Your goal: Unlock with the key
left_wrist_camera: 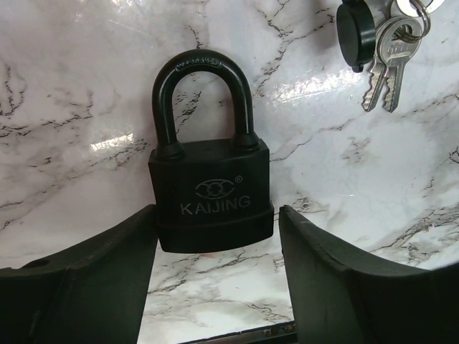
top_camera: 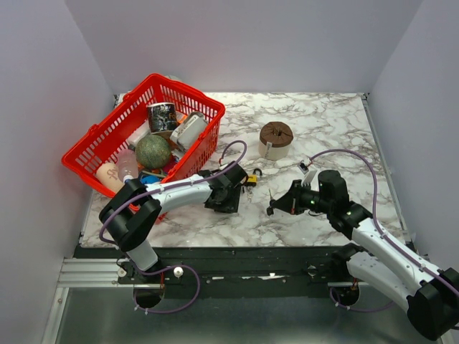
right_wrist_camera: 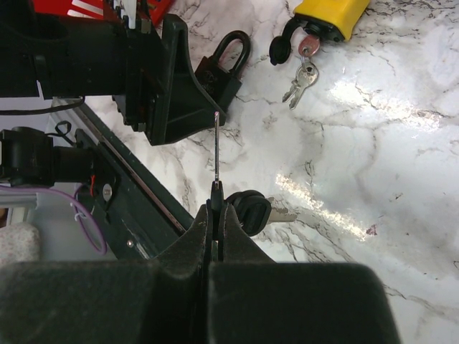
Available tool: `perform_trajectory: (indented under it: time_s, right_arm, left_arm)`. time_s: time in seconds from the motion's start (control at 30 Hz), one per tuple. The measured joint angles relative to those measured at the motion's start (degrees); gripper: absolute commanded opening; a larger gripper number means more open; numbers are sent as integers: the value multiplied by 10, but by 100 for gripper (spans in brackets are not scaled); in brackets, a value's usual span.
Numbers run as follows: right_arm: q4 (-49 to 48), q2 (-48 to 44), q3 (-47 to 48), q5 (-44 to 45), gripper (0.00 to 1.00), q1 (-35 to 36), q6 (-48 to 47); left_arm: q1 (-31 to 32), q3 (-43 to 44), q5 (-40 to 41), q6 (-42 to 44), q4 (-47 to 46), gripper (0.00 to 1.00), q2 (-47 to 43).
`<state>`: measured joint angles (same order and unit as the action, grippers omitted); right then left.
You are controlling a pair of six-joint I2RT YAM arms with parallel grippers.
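Observation:
The black padlock [left_wrist_camera: 211, 193] marked KAIJING lies flat on the marble, shackle pointing away. My left gripper [left_wrist_camera: 217, 226] is open, with its fingers [left_wrist_camera: 107, 265] either side of the padlock's base. My right gripper [right_wrist_camera: 216, 209] is shut on the key [right_wrist_camera: 217, 150], gripping its black head. The thin blade points toward the black padlock [right_wrist_camera: 222, 64] and stops short of it. A second black-headed key [right_wrist_camera: 251, 211] hangs from the same ring. In the top view, the left gripper [top_camera: 228, 192] and the right gripper [top_camera: 285, 203], holding the key [top_camera: 271, 208], face each other.
A yellow padlock [right_wrist_camera: 326, 14] with its own bunch of keys [right_wrist_camera: 305, 75] lies just beyond the black one; it also shows in the top view [top_camera: 250, 180]. A red basket [top_camera: 100, 136] full of items stands at the back left. A brown tape roll [top_camera: 275, 139] sits mid-table.

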<state>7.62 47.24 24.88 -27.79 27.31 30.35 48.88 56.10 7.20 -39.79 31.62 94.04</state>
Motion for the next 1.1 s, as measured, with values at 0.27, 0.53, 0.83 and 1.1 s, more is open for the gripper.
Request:
perform_trajectory:
  time_s: [0.27,0.53,0.83,1.1]
  right_arm:
    - [-1,0,0,0,1,0,0]
    - [-2,0,0,0,1,0,-7]
    - [-2,-5,0,3,1,17,-4]
    - [24,-41,8,33,1,59,22]
  left_arm:
    - [0,-2,2,-3,-1,24,0]
    - [0,-2,-3,-2,-8,0,0]
    - [-6,36,-68,8,-45,0,-3]
    - [-36,115,-163,-7,-161,0,-18]
